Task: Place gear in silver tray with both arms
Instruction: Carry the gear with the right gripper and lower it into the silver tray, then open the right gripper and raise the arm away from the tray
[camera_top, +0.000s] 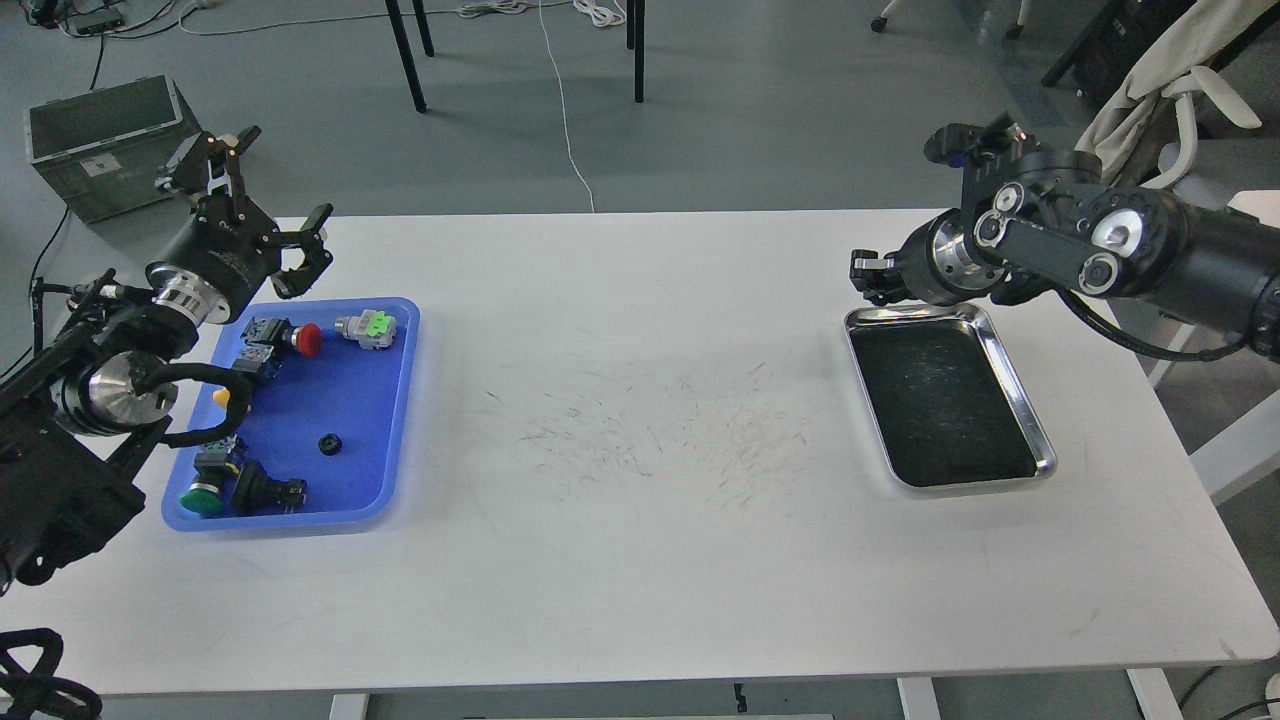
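Right now my left gripper (300, 250) hangs with its two black claw fingers spread apart, holding nothing, just past the far edge of the blue plastic tray (395, 400) at about its eleven o'clock corner. My right gripper (868, 278) sits at the twelve o'clock corner of the shallow shiny silver tray with the dark bottom (1040, 440), pointing toward nine o'clock; it shows small and dark, and I cannot tell whether its fingers are apart or together. Out from the left gripper, inside the blue tray, lies the small black round gear (328, 444), near the tray's middle and free of both arms. At its twelve o'clock lie a red-capped push button (305, 340) and a grey switch with a green face (368, 329); at its seven o'clock rests a green-capped button (203, 497) beside a black switch body (265, 492). The silver tray stands well apart, at three o'clock across the scuffed white table (640, 560).
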